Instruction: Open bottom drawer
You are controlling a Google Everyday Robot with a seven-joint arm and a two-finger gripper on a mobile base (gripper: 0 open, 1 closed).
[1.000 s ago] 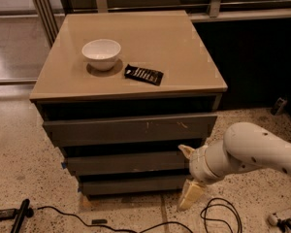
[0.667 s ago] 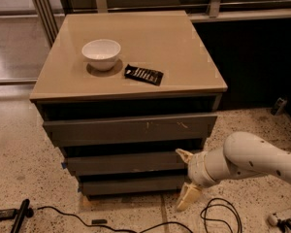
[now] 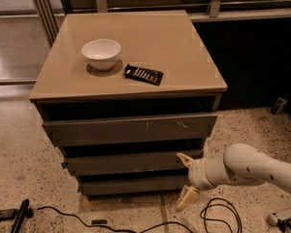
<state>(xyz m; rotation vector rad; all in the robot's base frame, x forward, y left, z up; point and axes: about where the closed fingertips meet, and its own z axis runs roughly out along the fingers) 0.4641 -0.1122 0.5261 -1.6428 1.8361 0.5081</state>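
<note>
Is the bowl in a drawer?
No, the bowl sits on the cabinet top, while the open gripper is low at the right end of the bottom drawer.

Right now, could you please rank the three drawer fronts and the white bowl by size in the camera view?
1. top drawer front
2. middle drawer front
3. bottom drawer
4. white bowl
Nearer fronts may only look larger. The open gripper is by the bottom drawer's right end.
</note>
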